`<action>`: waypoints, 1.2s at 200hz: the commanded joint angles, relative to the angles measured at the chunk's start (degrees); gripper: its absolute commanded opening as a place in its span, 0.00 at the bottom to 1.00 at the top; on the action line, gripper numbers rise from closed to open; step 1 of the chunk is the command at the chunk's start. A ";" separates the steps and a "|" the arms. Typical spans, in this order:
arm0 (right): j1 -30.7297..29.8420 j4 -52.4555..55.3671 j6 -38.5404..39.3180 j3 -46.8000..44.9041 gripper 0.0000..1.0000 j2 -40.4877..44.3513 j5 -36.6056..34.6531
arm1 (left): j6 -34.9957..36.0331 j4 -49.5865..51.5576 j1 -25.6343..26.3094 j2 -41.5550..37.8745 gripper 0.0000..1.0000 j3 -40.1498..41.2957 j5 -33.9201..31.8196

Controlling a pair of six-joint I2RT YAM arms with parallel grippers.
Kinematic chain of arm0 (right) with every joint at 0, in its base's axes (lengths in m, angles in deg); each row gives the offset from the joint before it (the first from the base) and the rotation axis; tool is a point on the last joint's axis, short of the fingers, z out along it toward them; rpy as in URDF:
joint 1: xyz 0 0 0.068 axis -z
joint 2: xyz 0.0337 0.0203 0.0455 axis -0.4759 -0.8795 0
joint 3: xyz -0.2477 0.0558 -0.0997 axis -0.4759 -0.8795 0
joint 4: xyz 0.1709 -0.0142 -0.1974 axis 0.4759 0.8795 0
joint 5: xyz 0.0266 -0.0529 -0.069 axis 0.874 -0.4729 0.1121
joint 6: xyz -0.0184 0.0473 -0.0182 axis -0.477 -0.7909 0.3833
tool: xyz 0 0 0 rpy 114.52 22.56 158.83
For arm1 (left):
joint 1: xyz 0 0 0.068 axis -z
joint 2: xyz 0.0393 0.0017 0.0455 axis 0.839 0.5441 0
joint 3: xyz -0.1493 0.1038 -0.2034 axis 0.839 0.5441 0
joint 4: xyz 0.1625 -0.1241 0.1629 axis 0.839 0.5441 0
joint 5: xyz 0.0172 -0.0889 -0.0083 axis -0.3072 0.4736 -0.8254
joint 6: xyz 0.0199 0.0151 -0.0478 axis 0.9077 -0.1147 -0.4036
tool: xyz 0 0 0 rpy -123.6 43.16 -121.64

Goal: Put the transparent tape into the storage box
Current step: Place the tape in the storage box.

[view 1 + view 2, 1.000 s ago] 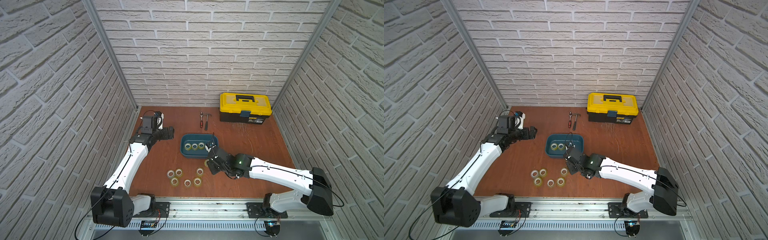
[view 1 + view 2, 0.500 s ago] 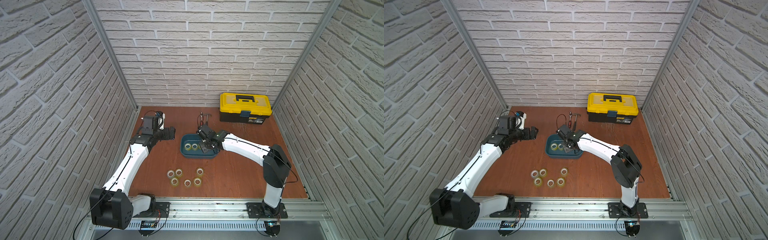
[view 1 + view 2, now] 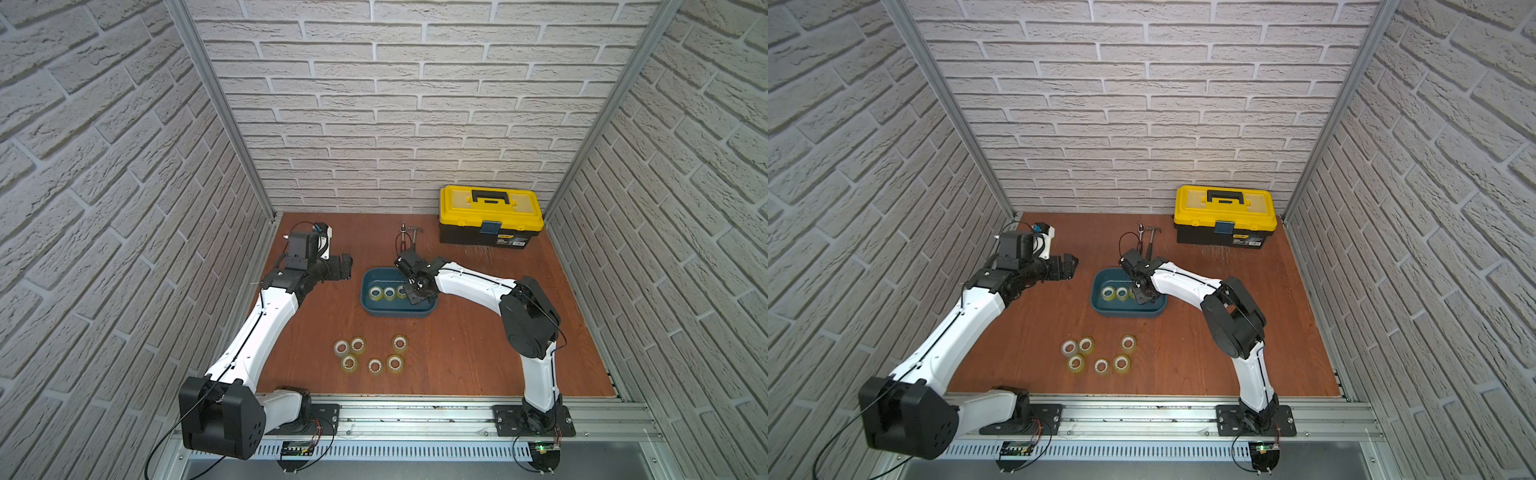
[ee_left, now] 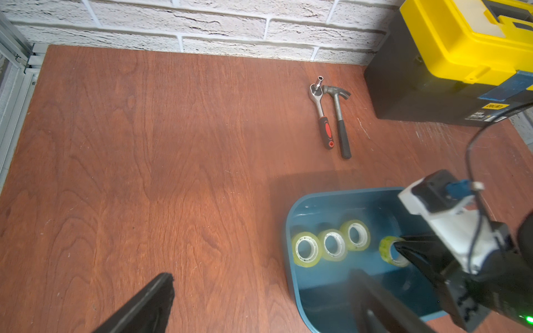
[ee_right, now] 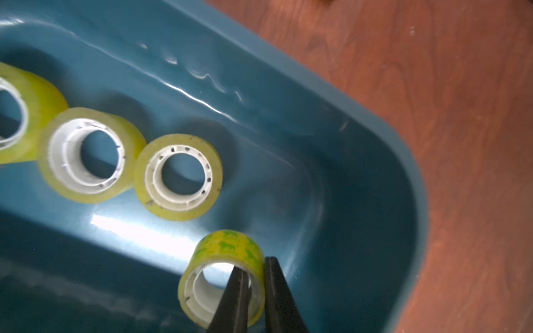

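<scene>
Closed tight with the right gripper on the wall of one transparent tape roll: one finger through the core, the other against the outside. Held low inside the storage box, toward its right end and just to the right of the row lying there; not yet let go, and impossible to say whether touching the box floor. Flat on that floor, side by side: rightmost roll, middle roll, leftmost roll, so three delivered and a fourth about to join them. Judged as the closing part of one placement: only to part the fingers and lift clear without dragging the roll back out by its core. Outward from the box, on the near part of the table, left to fetch: six rolls, namely a tight trio at the left and three spaced ones to its right, all lying flat. Ten rolls in total, then, with somewhat under half of the work done. Off to the left of the box, over bare wood: left gripper, fingers spread and nothing between them. Along the far side, away from the action: one hammer beside one ratchet wrench, and one yellow-lidded toolbox at the far right, shut.
</scene>
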 commanded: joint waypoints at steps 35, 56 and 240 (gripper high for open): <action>1.09 0.58 -0.04 4.89 0.06 -4.38 -2.60 | 0.61 -1.21 0.57 -0.83 0.98 0.74 0.06; 1.14 1.12 0.10 6.42 0.16 -4.87 -2.90 | 0.79 -1.83 0.57 -1.18 0.98 1.32 0.11; -0.25 -18.16 0.45 -21.85 0.49 36.68 12.32 | 3.78 -4.35 3.61 -4.11 0.98 4.37 -0.64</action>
